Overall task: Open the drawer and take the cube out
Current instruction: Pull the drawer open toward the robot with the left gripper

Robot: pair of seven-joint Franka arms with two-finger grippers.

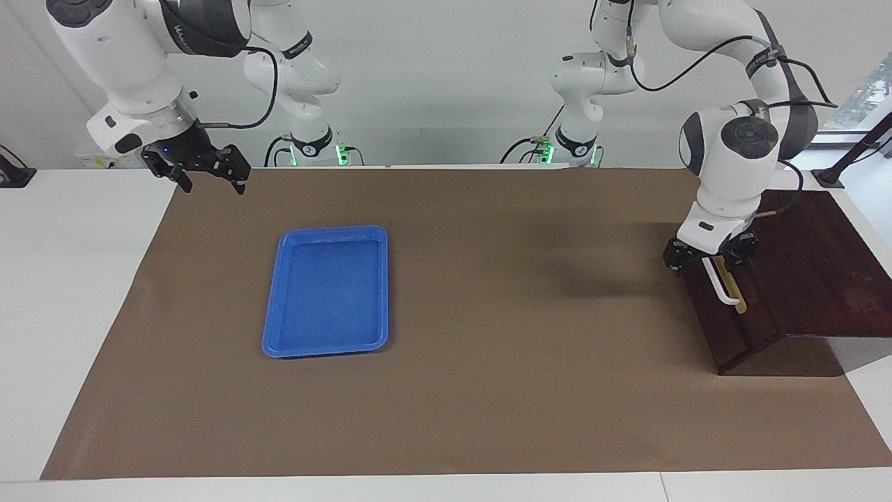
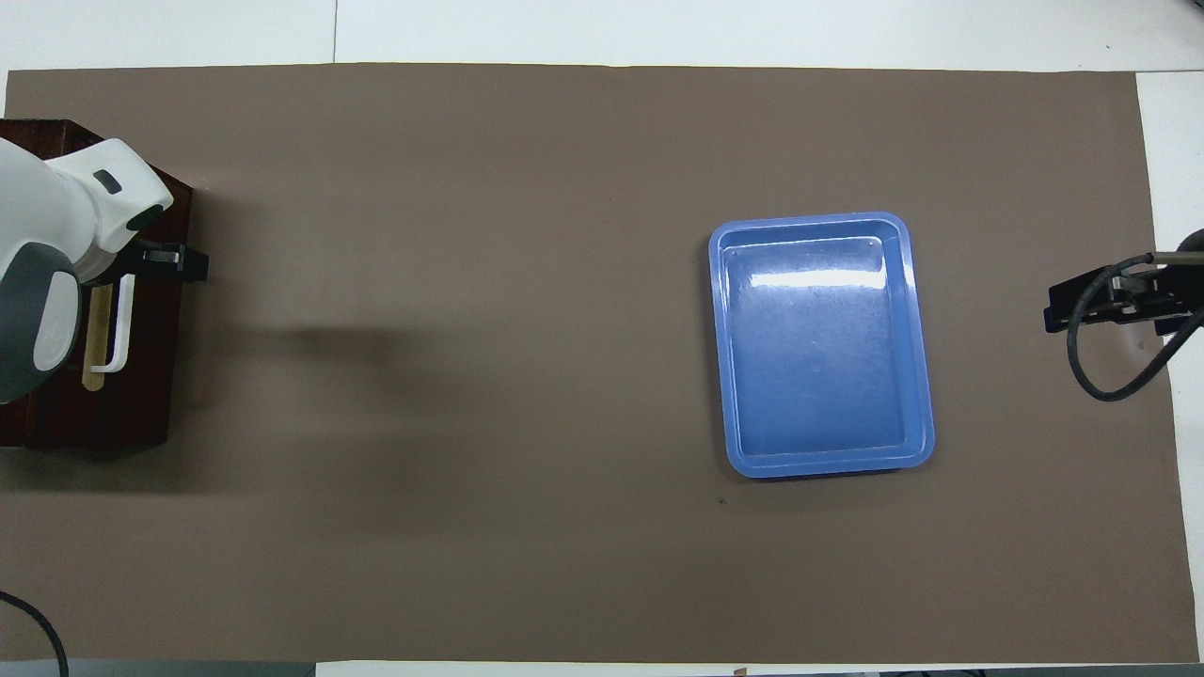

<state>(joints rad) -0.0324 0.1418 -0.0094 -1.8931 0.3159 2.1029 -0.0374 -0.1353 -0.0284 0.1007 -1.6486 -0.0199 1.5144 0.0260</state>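
Observation:
The drawer (image 1: 728,331) is closed in its dark wooden box (image 1: 819,272) at the left arm's end of the table. My left gripper (image 1: 709,254) is low in front of it, open, just above the white handle (image 1: 726,294). In the overhead view the left arm's wrist covers part of the box, and the left gripper (image 2: 167,264) pokes out over the handle (image 2: 117,340). My right gripper (image 1: 198,169) hangs open above the mat's edge at the right arm's end. The cube is hidden.
A flat blue tray (image 1: 327,289) lies on the brown mat (image 1: 523,362) toward the right arm's end, also seen from overhead as the blue tray (image 2: 823,343). White table margins border the mat. The right gripper (image 2: 1063,310) shows at the mat's edge.

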